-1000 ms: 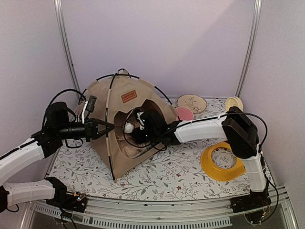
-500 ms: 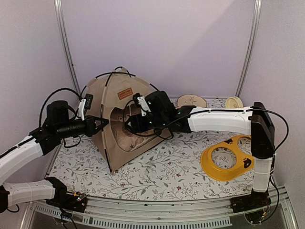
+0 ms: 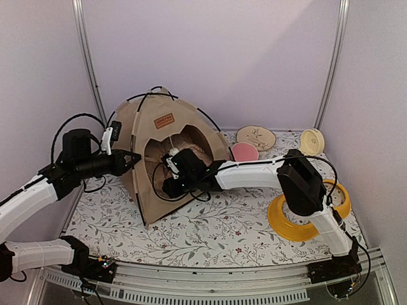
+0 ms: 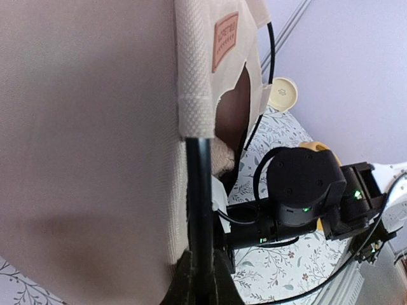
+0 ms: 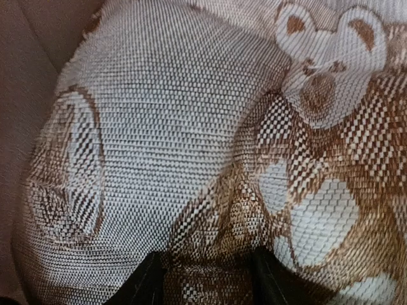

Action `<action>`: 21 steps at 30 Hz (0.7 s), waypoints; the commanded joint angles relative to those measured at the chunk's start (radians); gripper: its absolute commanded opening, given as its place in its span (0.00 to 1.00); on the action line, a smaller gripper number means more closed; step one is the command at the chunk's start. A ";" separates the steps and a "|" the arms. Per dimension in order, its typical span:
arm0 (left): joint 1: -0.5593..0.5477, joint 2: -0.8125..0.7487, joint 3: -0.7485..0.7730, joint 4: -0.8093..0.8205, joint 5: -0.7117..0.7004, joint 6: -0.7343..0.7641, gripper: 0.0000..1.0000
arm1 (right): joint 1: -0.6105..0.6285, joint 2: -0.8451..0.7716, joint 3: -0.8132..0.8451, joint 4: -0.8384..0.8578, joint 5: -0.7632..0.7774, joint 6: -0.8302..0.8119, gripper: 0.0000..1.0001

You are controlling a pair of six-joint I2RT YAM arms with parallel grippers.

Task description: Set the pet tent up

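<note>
jaws in wrist views: left pinches pole (image 4: 199, 210), right spread on bear pillow (image 5: 191, 127)

The floral-printed table (image 3: 210, 235) is carrying the pet tent (image 3: 184, 117), which is standing around the right gripper (image 3: 170, 175). To that claw's right and farther back, a pink disc (image 3: 245, 151), a patterned plate (image 3: 255, 136) and a cream lid (image 3: 312, 140) are lying. A yellow ring (image 3: 286, 229) is lying nearer on the same side.
</note>
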 commanded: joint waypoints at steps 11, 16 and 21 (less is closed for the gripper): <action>0.137 0.103 0.122 0.037 -0.206 0.123 0.00 | -0.027 -0.232 0.088 -0.049 -0.182 -0.075 0.83; 0.213 0.172 0.170 0.060 -0.136 0.241 0.00 | -0.035 -0.346 0.048 -0.049 -0.215 -0.071 0.87; 0.327 0.248 0.193 0.118 0.020 0.282 0.00 | -0.081 -0.502 -0.098 -0.043 -0.191 -0.049 0.87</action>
